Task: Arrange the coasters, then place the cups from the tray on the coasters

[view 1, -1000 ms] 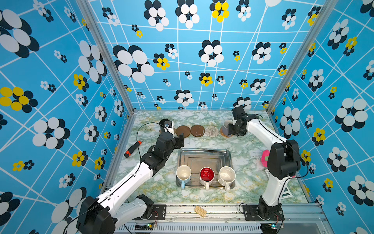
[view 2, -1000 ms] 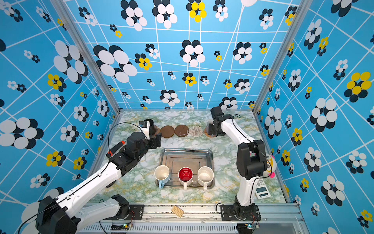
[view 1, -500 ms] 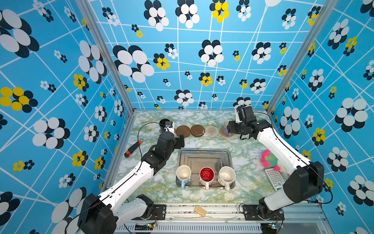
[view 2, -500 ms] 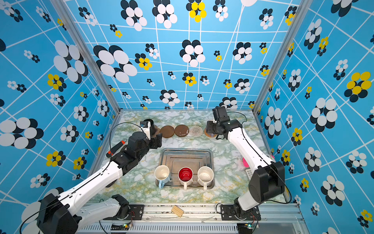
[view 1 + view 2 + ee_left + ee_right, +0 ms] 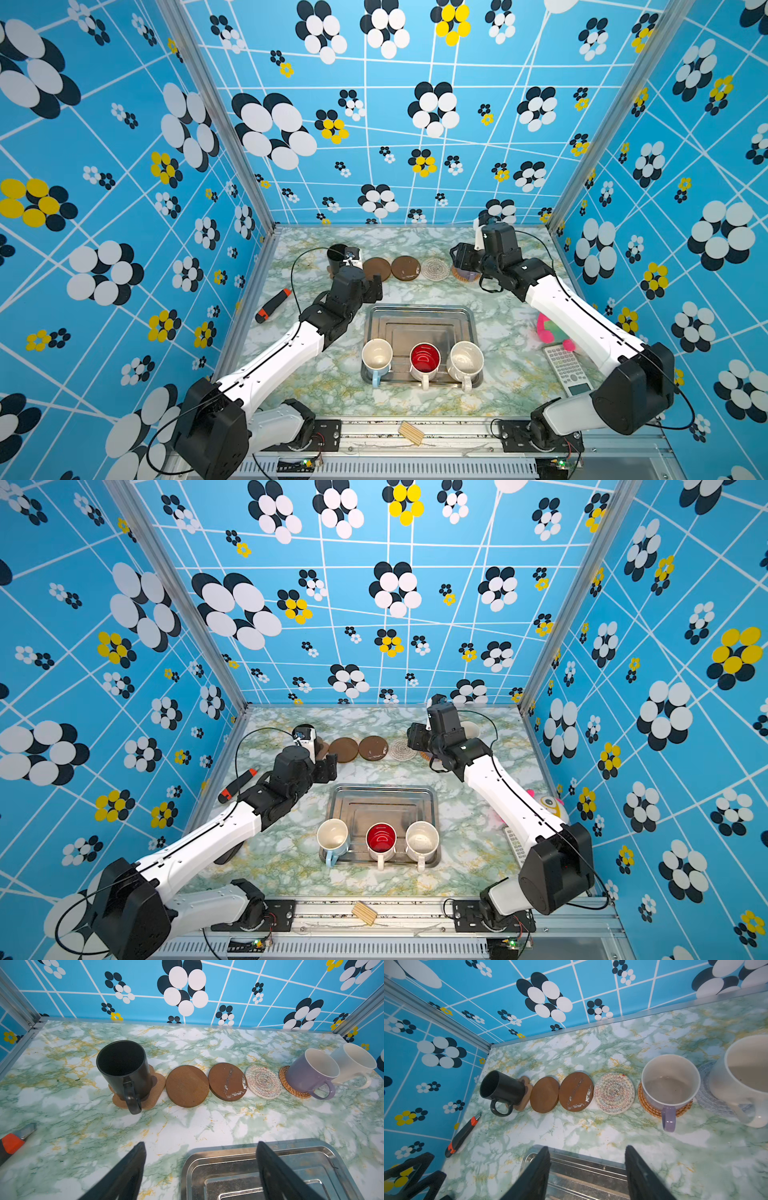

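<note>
1. Six coasters [image 5: 373, 748] in one row beyond the tray [image 5: 419, 322]: paw coaster [image 5: 154, 1084], two dark-brown discs [image 5: 187, 1085], lacy disc [image 5: 262, 1081], rattan disc [image 5: 284, 1078], grey disc [image 5: 706, 1093].
2. Six cups [image 5: 380, 837]: black cup [image 5: 124, 1070], lavender cup [image 5: 309, 1073], cream cup [image 5: 353, 1061] stand on the paw, rattan, grey ones; light blue cup [image 5: 377, 357], red-inside cup [image 5: 424, 359], speckled cup [image 5: 465, 359] inside the tray.
3. Left gripper [image 5: 200, 1144], right gripper [image 5: 586, 1148]: jaws apart, empty.

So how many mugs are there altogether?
6. Three stand in the tray: blue-handled mug, red-lined mug, white mug. Three stand farther back: black mug on the left, purple mug and cream mug on the right. None seems hidden.
</note>
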Controlling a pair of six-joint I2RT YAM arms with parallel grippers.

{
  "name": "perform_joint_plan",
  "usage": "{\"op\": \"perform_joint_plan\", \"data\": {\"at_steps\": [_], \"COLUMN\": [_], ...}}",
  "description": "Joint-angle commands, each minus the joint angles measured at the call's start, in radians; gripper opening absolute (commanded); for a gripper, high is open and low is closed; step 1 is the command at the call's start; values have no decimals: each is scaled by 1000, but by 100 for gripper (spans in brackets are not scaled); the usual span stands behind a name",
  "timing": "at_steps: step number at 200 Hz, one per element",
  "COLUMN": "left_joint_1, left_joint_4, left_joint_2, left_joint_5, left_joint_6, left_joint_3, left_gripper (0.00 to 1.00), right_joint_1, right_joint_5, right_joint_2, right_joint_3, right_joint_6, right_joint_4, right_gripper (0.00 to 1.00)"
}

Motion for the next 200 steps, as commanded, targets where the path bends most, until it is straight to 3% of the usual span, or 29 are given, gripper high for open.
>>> {"op": "perform_joint_plan", "data": {"at_steps": [1,60,111,200], "left_joint_1": [-3,-58,-113,-127], "left_joint_4": [-3,-195,-417,-645], "left_joint_2": [21,34,-68,-262], "left_joint_5": [20,19,-26,87], "left_joint_6": [-46,-56,-51,-109], "left_joint_3": [51,170,200,234], "left_gripper": [84,81,82,82], "right_joint_1": [3,4,3,3], "right_joint_5": [-36,-72,-58,-55], "right_joint_2": [-42,-51,-55,-12], "right_joint_3": [-60,-117,-154,-163], "right_joint_6": [71,83,75,72], "right_joint_4": [117,165,186,222], "right_gripper": [60,60,60,60]}}
